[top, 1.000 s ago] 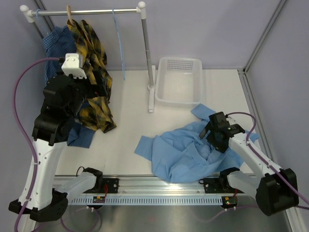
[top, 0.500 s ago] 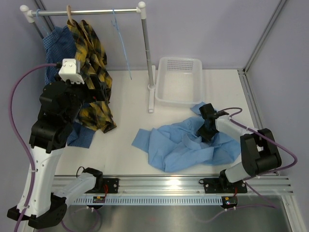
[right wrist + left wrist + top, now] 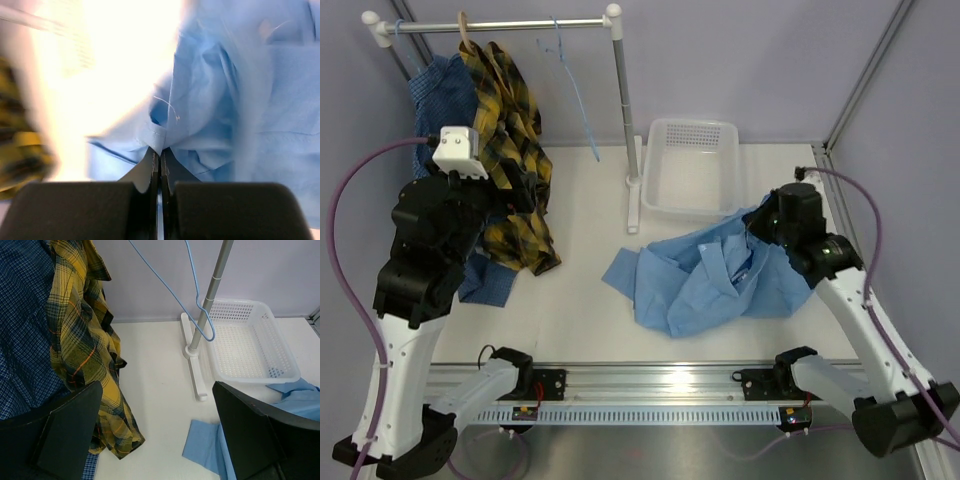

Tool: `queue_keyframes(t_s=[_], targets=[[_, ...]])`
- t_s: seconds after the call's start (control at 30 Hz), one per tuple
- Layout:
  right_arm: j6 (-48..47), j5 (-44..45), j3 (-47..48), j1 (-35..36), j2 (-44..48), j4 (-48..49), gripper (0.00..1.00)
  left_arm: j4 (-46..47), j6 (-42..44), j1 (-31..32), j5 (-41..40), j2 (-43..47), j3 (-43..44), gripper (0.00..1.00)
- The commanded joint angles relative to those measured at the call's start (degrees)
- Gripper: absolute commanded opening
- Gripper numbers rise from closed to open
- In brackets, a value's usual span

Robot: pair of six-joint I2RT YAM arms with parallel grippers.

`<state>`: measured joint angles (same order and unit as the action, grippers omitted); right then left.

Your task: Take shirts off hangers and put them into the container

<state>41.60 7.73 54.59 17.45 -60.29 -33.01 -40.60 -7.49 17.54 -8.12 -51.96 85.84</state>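
Observation:
The plain light blue shirt [image 3: 705, 285] lies crumpled on the table in front of the container [image 3: 692, 123], a white perforated basket. My right gripper [image 3: 758, 226] is shut on a fold of that shirt [image 3: 200, 110] at its right end, the cloth bunched at the closed tips [image 3: 160, 152]. The yellow-and-black plaid shirt [image 3: 510, 140] and the dark blue checked shirt [image 3: 432, 95] hang on the rack. My left gripper [image 3: 157, 440] stands open beside the plaid shirt [image 3: 82, 340], holding nothing. An empty light-blue wire hanger [image 3: 575, 95] dangles from the rail.
The rack's rail [image 3: 500, 24] runs across the back left. Its white post [image 3: 625, 110] and foot [image 3: 192, 365] stand just left of the container [image 3: 260, 305]. A tan hanger hook [image 3: 465, 30] holds the plaid shirt. A metal rail runs along the near table edge.
My right gripper has shut on the light blue shirt and pulled its right end up and toward the container. The left arm has drifted slightly left. The empty wire hanger has swung right.

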Motion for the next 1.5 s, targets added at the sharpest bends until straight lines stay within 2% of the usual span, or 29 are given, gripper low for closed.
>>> queue_keyframes(t_s=[0.0,0.07,0.1,0.17,0.27,0.47,0.6,0.83,1.07,1.27,1.4,1.47], targets=[[-13.01,-2.44,17.58,-0.05,5.54,0.86,0.00,2.10,0.19,-0.31,1.35,1.08,0.73,0.99],[-15.14,-4.29,25.53,-0.05,3.61,-0.82,0.00,2.10,-0.25,-0.23,1.61,1.16,0.99,0.99],[-17.15,-4.82,32.88,-0.14,1.69,-1.34,0.00,2.19,-0.42,-0.23,1.88,0.99,1.25,0.99],[-18.75,-5.96,39.95,-0.05,-1.04,-0.48,0.00,2.19,-0.51,-0.31,2.14,0.81,1.43,0.99],[-21.03,-6.84,55.83,-0.05,-8.07,2.94,0.00,2.10,-0.69,-0.31,2.49,0.72,1.52,0.99],[-26.57,-14.56,71.85,-0.05,-24.23,12.79,0.00,2.19,-0.95,-0.31,2.85,1.08,0.64,0.99],[-27.02,-17.75,79.96,-0.05,-37.67,14.20,0.00,2.19,-1.21,-0.31,3.37,1.34,-0.15,0.99],[-30.09,-8.62,74.45,-0.14,-45.08,19.56,0.00,2.10,-2.71,-0.31,4.87,3.62,-3.48,0.99],[-24.74,-2.72,56.80,-0.23,-48.25,23.61,0.00,1.84,-3.59,-0.31,5.83,5.73,-5.42,0.99],[-18.59,-6.41,55.19,-0.23,-56.51,14.57,0.00,1.66,-3.94,-0.31,7.06,5.82,-6.65,0.99],[-15.15,-6.05,49.66,-0.23,-57.04,14.12,0.00,1.66,-4.12,-0.31,7.77,5.47,-6.92,0.99],[-14.36,-6.84,50.08,-0.31,-58.00,11.15,0.03,1.66,-4.29,-0.31,7.77,4.95,-6.92,0.99]])
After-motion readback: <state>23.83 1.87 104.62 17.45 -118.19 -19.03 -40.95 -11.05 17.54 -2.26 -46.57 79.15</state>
